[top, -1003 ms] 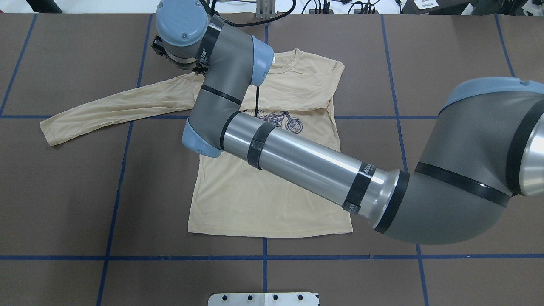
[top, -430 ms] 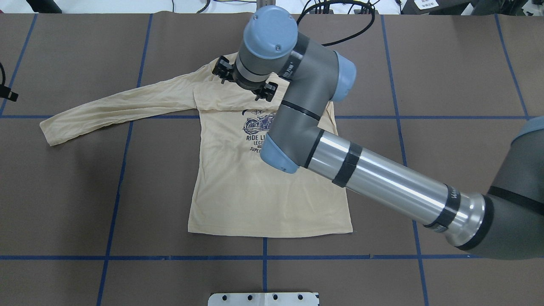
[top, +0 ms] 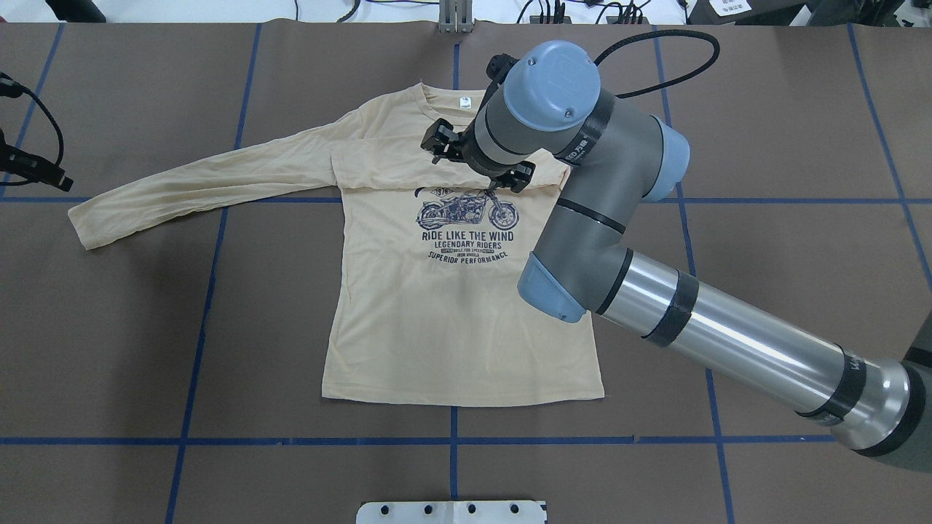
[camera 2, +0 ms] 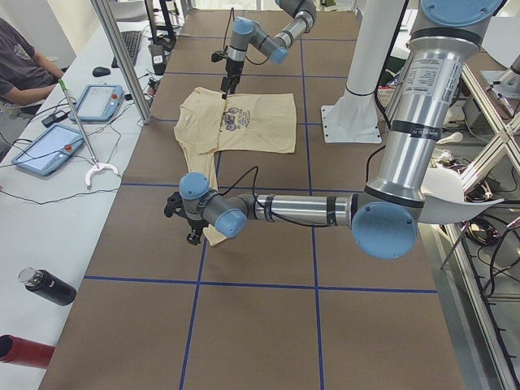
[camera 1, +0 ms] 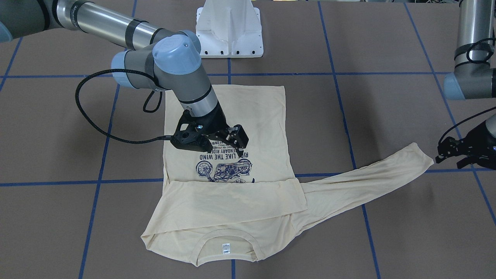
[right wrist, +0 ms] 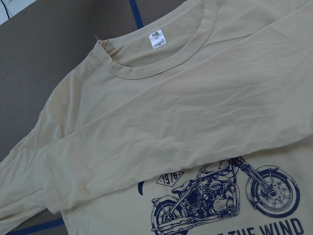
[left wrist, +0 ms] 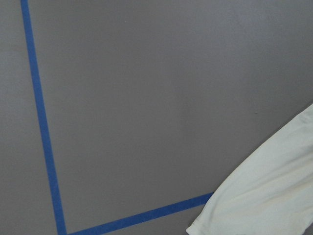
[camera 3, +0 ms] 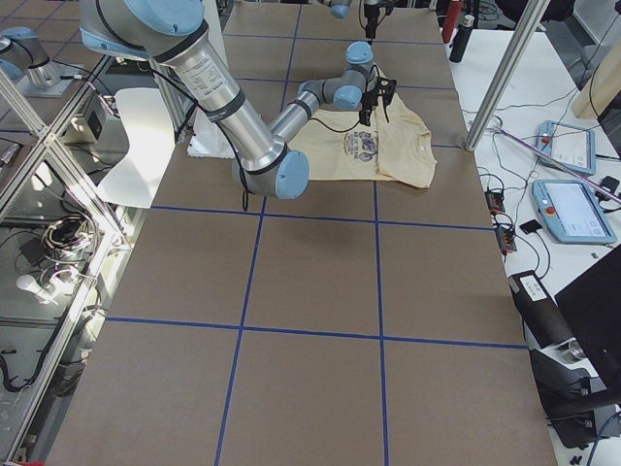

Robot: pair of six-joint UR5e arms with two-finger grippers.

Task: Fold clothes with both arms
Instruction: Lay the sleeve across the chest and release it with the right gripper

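My pale cream-yellow long-sleeved T-shirt (top: 451, 327) lies flat on the brown desk (top: 764, 109), one sleeve folded across its chest. My right hand (top: 478, 160) hangs above, fingers apart; the fingers of my left hand (camera 1: 451, 154) are apart too.

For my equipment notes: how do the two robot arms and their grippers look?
Both the right arm and left arm are silver tubes with grey joints, light blue caps and black bands. The right gripper and left gripper are black, two-fingered, fed by black cables.

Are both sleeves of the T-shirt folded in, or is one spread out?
One each: the folded sleeve lies across the T-shirt; the other sleeve stretches out on the table.
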